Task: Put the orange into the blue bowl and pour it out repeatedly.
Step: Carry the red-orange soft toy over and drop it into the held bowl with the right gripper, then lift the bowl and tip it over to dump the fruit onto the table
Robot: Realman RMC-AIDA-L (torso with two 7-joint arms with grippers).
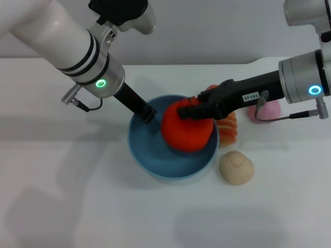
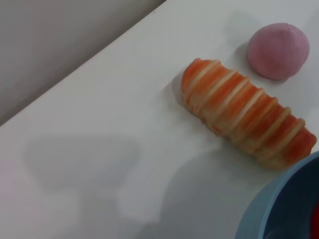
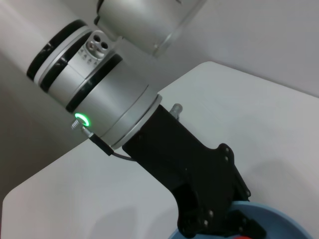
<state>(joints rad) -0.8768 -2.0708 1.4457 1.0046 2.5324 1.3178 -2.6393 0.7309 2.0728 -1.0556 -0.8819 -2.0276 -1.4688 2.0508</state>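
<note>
Closest to the head camera is the round beige soft toy ball (image 1: 237, 167) sitting on the white surface (image 1: 62, 196), just beside the round light-blue smooth plastic bowl (image 1: 155, 173). Over the bowl's right half is the bright red-orange roundish soft toy orange (image 1: 187, 130), with the right claw (image 1: 195, 111) clamped down on its top, black fingers pinching into the fabric. Can't really tell whether the orange is touching the bowl's floor or hanging a bit above it, but it's definitely within the rim.

Left claw (image 1: 149, 114) is at the bowl's far-left rim, black fingers closed over the edge so it looks like it has hold of the bowl (image 3: 279, 219) there. The right wrist view shows that left claw (image 3: 234, 226) right at the blue rim too.

Behind the bowl on the right, the ribbed orange-and-cream striped oblong soft roll (image 1: 229, 127) pokes out, mostly hidden by the right arm. In the left wrist view the roll (image 2: 246, 113) lies just beside the bowl's rim (image 2: 259, 214), with the pink dome-shaped soft toy (image 2: 278, 51) near its other end, not touching. The dome (image 1: 265, 110) sits under the right arm.
</note>
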